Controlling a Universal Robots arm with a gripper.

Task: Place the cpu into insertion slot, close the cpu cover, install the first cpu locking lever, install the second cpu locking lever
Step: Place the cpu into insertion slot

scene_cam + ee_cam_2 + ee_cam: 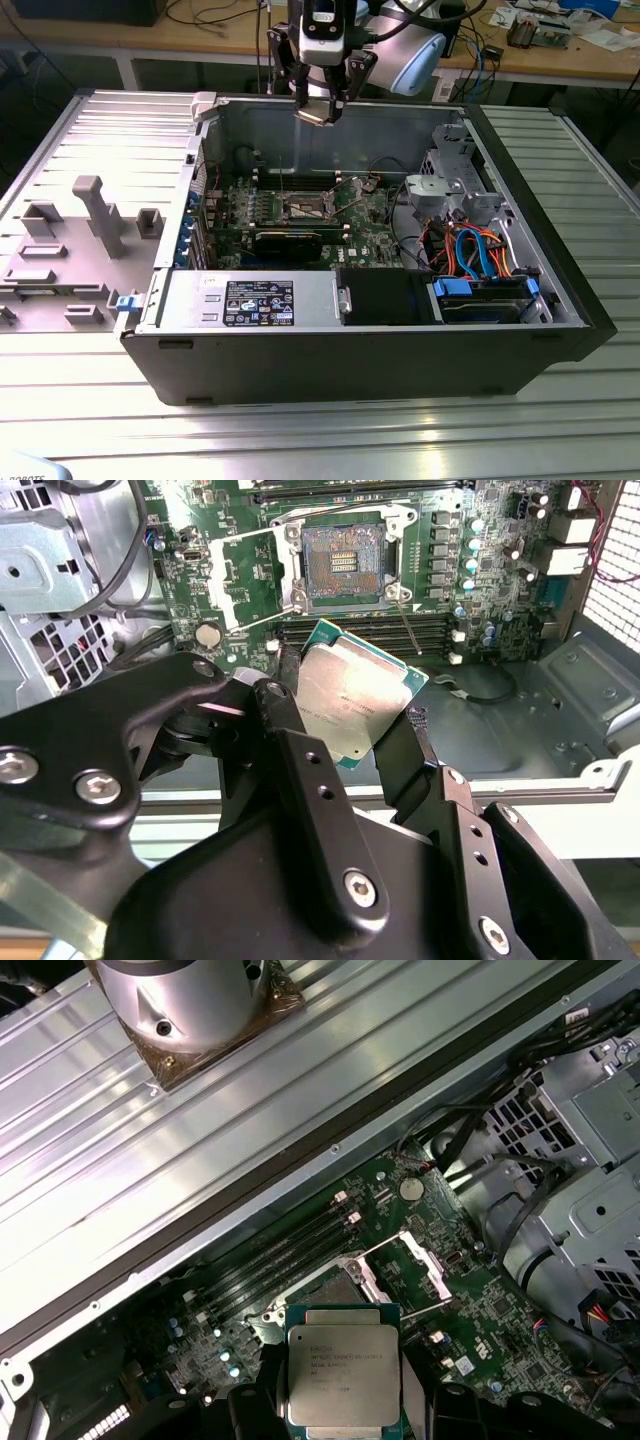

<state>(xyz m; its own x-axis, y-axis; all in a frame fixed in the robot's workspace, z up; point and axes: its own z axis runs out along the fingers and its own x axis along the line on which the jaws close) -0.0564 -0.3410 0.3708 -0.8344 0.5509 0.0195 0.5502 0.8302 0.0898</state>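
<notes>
Gripper (322, 106) is hovering over the open case, fingers clamping opposite edges of the cpu (352, 695) and carrying it flat, metal top toward the wrist (edge grip probably sparing the underside). Insertion slot (340, 568) is lying uncovered, well below.

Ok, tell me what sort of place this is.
Probably a robotics lab: an open computer case on a ribbed metal table, cluttered wooden workbenches behind, and the hand holding the cpu above it.
</notes>
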